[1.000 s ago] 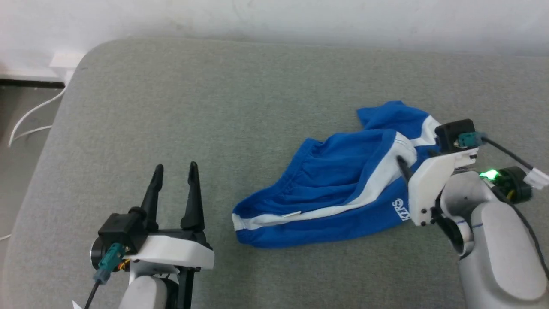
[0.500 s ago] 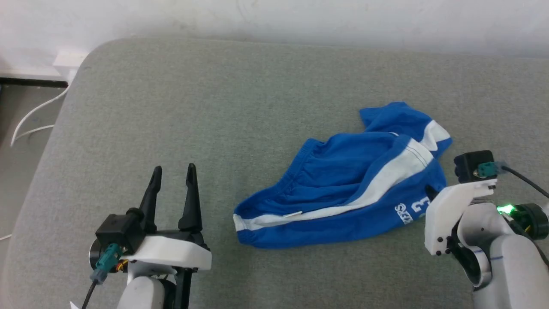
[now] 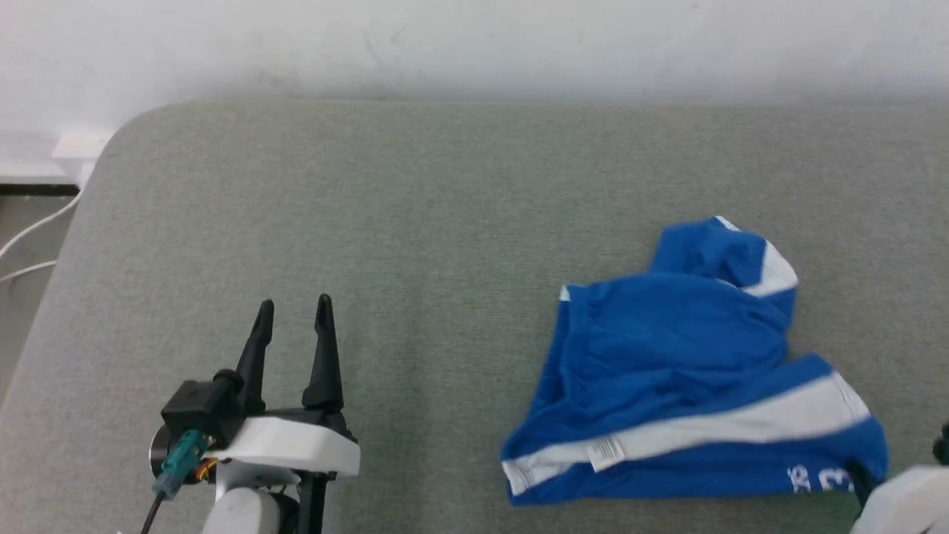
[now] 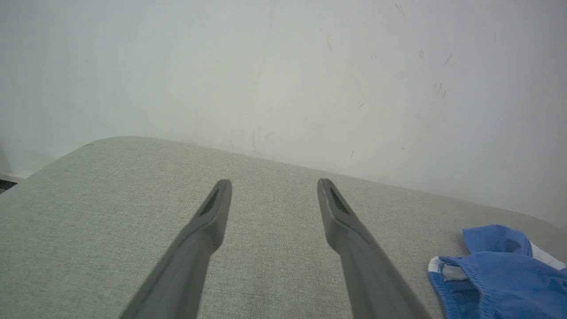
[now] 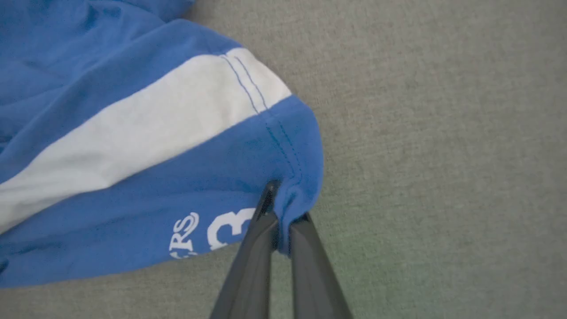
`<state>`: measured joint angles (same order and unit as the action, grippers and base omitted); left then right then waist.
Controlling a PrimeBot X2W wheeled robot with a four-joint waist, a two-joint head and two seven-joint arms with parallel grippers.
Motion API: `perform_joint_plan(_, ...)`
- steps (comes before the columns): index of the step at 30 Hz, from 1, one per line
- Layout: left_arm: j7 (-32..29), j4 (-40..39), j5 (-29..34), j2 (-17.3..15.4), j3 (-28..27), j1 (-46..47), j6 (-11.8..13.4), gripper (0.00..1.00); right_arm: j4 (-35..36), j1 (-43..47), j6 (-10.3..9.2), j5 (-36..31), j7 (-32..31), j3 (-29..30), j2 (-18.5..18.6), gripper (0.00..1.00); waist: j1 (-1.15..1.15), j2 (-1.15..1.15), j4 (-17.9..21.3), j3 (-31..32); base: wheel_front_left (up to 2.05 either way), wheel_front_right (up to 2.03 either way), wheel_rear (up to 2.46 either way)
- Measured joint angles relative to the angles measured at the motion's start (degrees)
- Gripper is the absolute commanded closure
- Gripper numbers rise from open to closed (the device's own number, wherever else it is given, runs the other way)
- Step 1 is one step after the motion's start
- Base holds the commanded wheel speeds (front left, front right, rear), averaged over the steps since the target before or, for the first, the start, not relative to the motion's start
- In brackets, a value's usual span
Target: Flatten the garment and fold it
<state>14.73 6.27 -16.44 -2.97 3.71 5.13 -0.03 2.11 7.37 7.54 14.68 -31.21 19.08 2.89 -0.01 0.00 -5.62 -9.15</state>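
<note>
Right wrist view: the right gripper [image 5: 283, 201] pinches a hem corner of the crumpled royal-blue soft shorts with white stripes [image 5: 133, 133], which lie toward the near edge of the grey-green fabric surface [image 3: 371, 222], on its right side. The left gripper [image 3: 293, 315] is spread wide and empty, well apart from them.

Grey-green upholstered surface [image 3: 371, 222] against white wall [image 3: 474, 44]; white cables [image 3: 33, 224] at left edge.
</note>
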Motion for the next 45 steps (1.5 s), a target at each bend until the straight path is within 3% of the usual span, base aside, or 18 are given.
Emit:
perform_joint_plan(1, 0.0, 0.1, 0.0, 0.0, -0.1, -0.18, -0.05, 0.0, -0.98, 0.68, 0.0, 0.58, -0.03, 0.37, 0.0, 0.94, 0.0, 0.0, 0.33, 0.09, 0.0, 0.0, 0.0)
perform_joint_plan(2, 0.0, 0.32, 0.09, -0.01, -0.09, -0.27, -0.49, 0.0, -1.66, 1.15, 0.0, 0.85, -0.11, 0.38, 0.0, 0.6, 0.0, 0.0, 0.64, 0.17, 0.0, 0.0, 0.0)
perform_joint_plan(3, 0.0, 0.6, 0.34, 0.01, -0.05, -0.32, -0.92, 0.0, -2.01, 1.46, 0.0, 1.25, -0.02, 0.32, -0.07, 0.0, 0.0, 0.0, 0.92, 0.29, 0.0, 0.0, 0.0)
perform_joint_plan(7, 0.0, 2.02, 1.02, -0.1, 1.08, -0.58, -3.23, 0.0, -0.74, 1.52, 0.0, 1.44, 3.5, 0.86, -0.08, 0.0, 0.0, 0.0, 1.71, 1.0, 0.0, 0.0, 0.0)
perform_joint_plan(11, -2.12, 3.94, 1.32, -2.32, 6.88, -1.35, -6.3, 0.0, 2.46, 1.39, 0.0, 0.49, 9.43, 1.22, 0.0, 0.0, 0.0, 0.0, 2.03, 1.95, 0.0, 0.0, 0.0)
perform_joint_plan(15, -9.09, 3.71, -0.14, -6.8, 16.72, -1.37, -7.05, 0.0, 5.2, 1.98, 0.0, -1.49, 12.85, -0.21, 0.01, 0.0, 0.0, 0.0, 2.26, 2.48, 0.0, 0.0, 0.0)
perform_joint_plan(18, -15.25, 2.44, -4.04, -11.33, 24.98, -1.06, -7.08, 0.0, 5.92, 2.55, 0.0, -1.6, 13.77, -0.78, -0.02, 0.0, 0.0, 0.0, 2.65, 2.41, 0.0, 0.0, 0.0)
perform_joint_plan(22, -23.16, 0.64, -10.95, -15.32, 31.72, 0.41, -7.08, 0.0, 6.16, 2.65, 0.0, -1.51, 14.25, -1.66, -0.01, 0.0, 0.01, 0.0, 3.36, 2.07, 0.0, 0.0, 0.0)
perform_joint_plan(34, -35.91, -2.52, -22.56, -15.72, 32.49, 0.43, -6.36, 0.0, 5.04, 2.59, 0.0, -0.41, 15.28, -3.61, -0.02, 0.0, 0.01, 0.0, 6.08, 1.17, 0.0, 0.0, 0.0)
perform_joint_plan(35, -35.97, -2.93, -22.78, -15.72, 32.33, 0.36, -6.2, 0.57, 5.04, 2.57, 0.0, -0.41, 15.28, -3.64, -0.02, 0.0, 0.01, 0.0, 6.19, 1.06, 0.0, 0.0, 0.0)
perform_joint_plan(36, -35.97, -3.27, -22.86, -15.75, 32.23, 0.29, -5.91, 0.82, 5.0, 2.53, 0.0, -0.41, 15.27, -3.68, -0.02, 0.0, 0.01, 0.0, 6.29, 0.95, 0.0, 0.0, 0.0)
perform_joint_plan(37, -35.97, -3.44, -22.86, -15.82, 32.15, 0.25, -5.88, 1.0, 4.93, 2.49, 0.0, -0.42, 15.27, -3.79, -0.02, 0.0, 0.01, 0.0, 6.37, 0.88, 0.0, 0.0, 0.0)
perform_joint_plan(45, -35.67, -3.85, -22.8, -16.33, 31.28, 0.18, -4.26, 1.0, 1.81, -2.68, 0.0, -2.4, 11.0, -5.8, 0.0, 0.0, 0.01, 0.0, 6.81, 0.34, 0.0, 0.0, 0.0)
